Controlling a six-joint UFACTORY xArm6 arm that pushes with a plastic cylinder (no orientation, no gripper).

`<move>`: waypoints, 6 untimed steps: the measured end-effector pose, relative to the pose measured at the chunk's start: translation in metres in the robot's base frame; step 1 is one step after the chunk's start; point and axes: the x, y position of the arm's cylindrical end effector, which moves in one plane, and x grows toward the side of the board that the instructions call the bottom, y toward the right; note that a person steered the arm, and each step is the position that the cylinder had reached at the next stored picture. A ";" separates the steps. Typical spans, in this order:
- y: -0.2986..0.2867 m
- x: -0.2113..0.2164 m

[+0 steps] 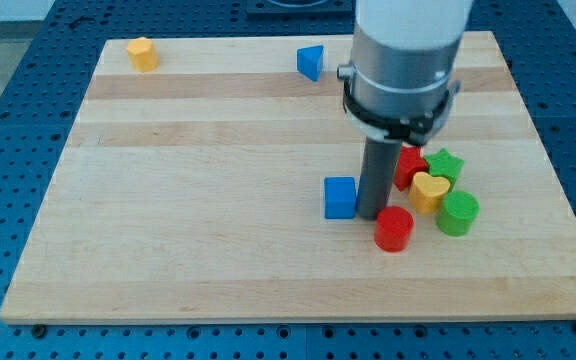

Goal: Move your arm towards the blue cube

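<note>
The blue cube (340,197) sits on the wooden board (198,220) a little right of centre. My tip (371,214) rests on the board just right of the cube, very close to its right side or touching it. A red cylinder (394,229) lies just right of and below the tip.
A cluster lies right of the rod: a red block (409,165), a green star (446,163), a yellow heart (429,191) and a green cylinder (458,213). A blue triangular block (311,62) sits near the top edge, a yellow block (142,53) at the top left.
</note>
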 end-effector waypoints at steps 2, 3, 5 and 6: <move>0.013 -0.032; 0.006 -0.084; -0.003 -0.172; -0.019 -0.119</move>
